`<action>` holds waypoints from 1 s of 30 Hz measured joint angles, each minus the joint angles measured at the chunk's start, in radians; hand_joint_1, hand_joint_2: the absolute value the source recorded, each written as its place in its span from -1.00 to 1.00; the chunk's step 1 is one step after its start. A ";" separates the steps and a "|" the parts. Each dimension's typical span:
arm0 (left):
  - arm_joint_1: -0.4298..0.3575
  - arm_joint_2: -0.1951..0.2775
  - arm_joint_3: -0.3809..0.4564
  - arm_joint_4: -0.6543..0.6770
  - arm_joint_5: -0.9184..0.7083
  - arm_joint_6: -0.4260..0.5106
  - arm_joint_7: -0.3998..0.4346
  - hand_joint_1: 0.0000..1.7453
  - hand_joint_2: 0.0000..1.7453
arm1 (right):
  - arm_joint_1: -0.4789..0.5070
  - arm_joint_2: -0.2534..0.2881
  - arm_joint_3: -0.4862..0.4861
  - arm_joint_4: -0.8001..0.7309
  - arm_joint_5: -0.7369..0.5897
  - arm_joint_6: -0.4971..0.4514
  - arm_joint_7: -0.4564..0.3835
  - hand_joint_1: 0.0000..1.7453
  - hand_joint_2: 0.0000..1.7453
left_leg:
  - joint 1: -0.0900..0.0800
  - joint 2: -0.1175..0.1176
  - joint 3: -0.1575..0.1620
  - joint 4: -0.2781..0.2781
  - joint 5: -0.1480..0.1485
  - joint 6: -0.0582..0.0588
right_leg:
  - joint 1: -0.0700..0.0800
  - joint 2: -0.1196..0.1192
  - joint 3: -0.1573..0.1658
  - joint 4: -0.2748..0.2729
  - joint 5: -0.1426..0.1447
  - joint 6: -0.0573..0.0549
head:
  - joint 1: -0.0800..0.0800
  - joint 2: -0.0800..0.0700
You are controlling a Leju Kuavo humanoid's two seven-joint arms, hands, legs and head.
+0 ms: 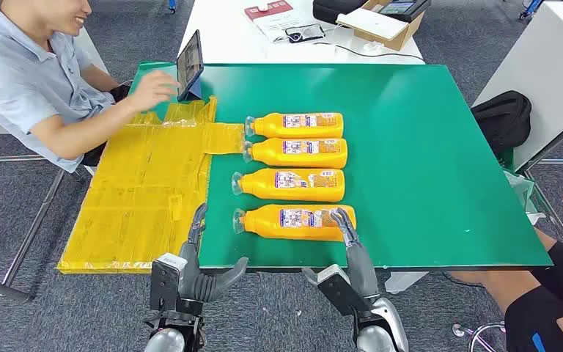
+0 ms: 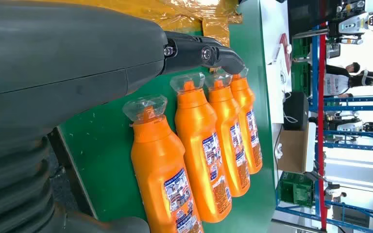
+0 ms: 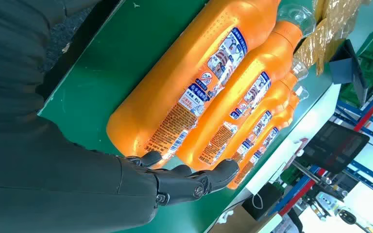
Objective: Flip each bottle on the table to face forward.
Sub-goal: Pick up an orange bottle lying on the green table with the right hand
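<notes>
Bracketing the nearest orange plastic bottle [image 1: 293, 221], lying label-up by the green table's [image 1: 440, 183] front edge: your right hand [image 1: 346, 242] holds spread fingers above its base, left hand [image 1: 190, 257] open beside the cap, likely ready to roll it.

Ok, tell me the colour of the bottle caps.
Clear see-through caps on orange bottles; the left wrist view shows it best.

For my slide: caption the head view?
Four orange bottles lie on a green table; right robot hand hovers over the nearest.
</notes>
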 joint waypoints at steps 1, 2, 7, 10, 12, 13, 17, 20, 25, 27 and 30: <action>0.000 0.000 0.000 0.000 0.000 0.000 0.000 -1.00 1.00 | 0.000 0.000 0.000 0.000 0.000 0.000 0.000 -1.00 1.00 | 0.000 0.000 0.000 0.000 0.000 0.000 | 0.000 0.000 0.000 0.000 0.000 0.000 | 0.000 0.000; 0.000 0.000 0.000 0.000 0.000 0.000 0.000 -1.00 1.00 | 0.001 0.000 0.000 0.000 0.000 0.000 0.000 -1.00 1.00 | 0.000 0.000 0.000 0.000 0.000 0.000 | 0.000 0.000 0.000 0.000 0.000 0.000 | 0.000 0.000; 0.000 0.000 0.000 0.000 0.000 0.000 0.000 -1.00 1.00 | 0.001 -0.001 0.000 0.000 0.000 0.000 0.000 -1.00 1.00 | 0.000 0.000 0.000 0.000 0.000 0.000 | 0.000 0.000 0.000 0.000 0.000 0.000 | 0.000 0.000; 0.000 0.000 0.000 0.000 0.000 0.000 0.000 -1.00 1.00 | 0.001 -0.001 0.000 0.000 0.001 0.000 0.000 -1.00 1.00 | 0.000 0.000 0.000 0.000 0.000 0.000 | 0.000 0.000 0.000 0.000 0.000 0.000 | 0.000 0.000; 0.000 0.000 0.000 0.000 0.000 0.000 0.000 -1.00 1.00 | 0.001 -0.002 0.000 0.000 0.009 -0.002 0.000 -1.00 1.00 | 0.000 0.000 0.000 0.000 0.000 0.000 | 0.000 0.000 0.000 0.000 0.000 0.000 | 0.000 0.000; 0.000 0.000 0.000 0.001 0.001 0.000 0.000 -1.00 1.00 | 0.001 -0.003 0.000 0.000 0.015 -0.003 0.000 -1.00 1.00 | 0.000 0.000 0.000 0.000 0.000 0.000 | 0.000 0.000 0.000 0.000 0.000 0.000 | 0.000 0.000; -0.002 0.000 -0.002 0.005 0.002 -0.003 0.000 -1.00 1.00 | -0.009 -0.009 0.000 0.000 0.037 -0.006 0.000 -1.00 1.00 | 0.000 0.000 0.000 0.000 0.000 0.000 | 0.000 0.000 0.000 0.000 0.000 0.000 | 0.000 0.000; -0.003 0.000 -0.002 0.008 0.005 -0.006 0.000 -1.00 1.00 | -0.022 -0.015 0.000 0.000 0.052 -0.006 0.001 -1.00 1.00 | 0.000 0.000 0.000 0.000 0.000 0.000 | 0.000 0.000 0.000 0.000 0.000 0.000 | 0.000 0.000; -0.010 0.000 -0.003 0.015 0.009 -0.017 -0.002 -1.00 1.00 | -0.063 -0.026 0.010 0.000 0.104 -0.004 0.018 -1.00 1.00 | 0.000 0.000 0.000 0.000 0.000 0.000 | 0.000 0.000 0.000 0.000 0.000 0.000 | 0.000 0.000; -0.015 0.000 -0.004 0.018 0.009 -0.023 -0.002 -1.00 1.00 | -0.087 -0.032 0.022 0.000 0.132 -0.002 0.037 -1.00 1.00 | 0.000 0.000 0.000 0.000 0.000 0.000 | 0.000 0.000 0.000 0.000 0.000 0.000 | 0.000 0.000; -0.021 0.000 -0.005 0.024 0.009 -0.032 -0.003 -1.00 1.00 | -0.127 -0.042 0.048 0.004 0.184 0.008 0.082 -1.00 1.00 | 0.000 0.000 0.000 0.000 0.000 0.000 | 0.000 0.000 0.000 0.000 0.000 0.000 | 0.000 0.000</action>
